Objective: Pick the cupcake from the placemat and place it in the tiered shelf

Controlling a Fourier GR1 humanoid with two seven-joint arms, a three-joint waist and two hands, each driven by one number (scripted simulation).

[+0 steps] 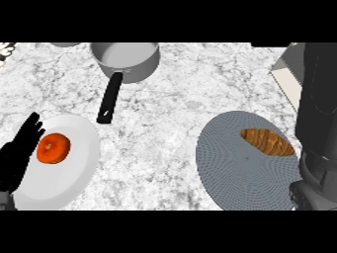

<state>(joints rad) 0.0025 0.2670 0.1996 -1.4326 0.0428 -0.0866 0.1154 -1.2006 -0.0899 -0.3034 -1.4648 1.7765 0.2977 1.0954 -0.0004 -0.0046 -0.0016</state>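
The task's thing lies on the round grey placemat [236,178] at the right of the counter [163,99]. It reads less as a cupcake than as an oblong, brown, ridged pastry [268,142]. It sits in the mat's upper right part, with its long axis running from upper left to lower right in the head view.

The right arm [325,163] fills the view's right edge as a dark bulk, just beside the pastry. The right hand [328,84] is not in view, so whether that hand is open or closed cannot be told.

The left hand [14,153] rests at the left edge with its fingers straight and spread, holding nothing. It overlaps the rim of a white plate [83,163] that carries a round orange-red item [53,148].

The pastry is well apart from the left hand and lies to the left of the right arm, so the right side looks the natural one for the pick. A grasp would best close across the pastry's short width.

A pale angled structure [286,74] at the upper right, partly hidden by the arm, is likely the tiered shelf. A grey saucepan [126,58] stands at the top.
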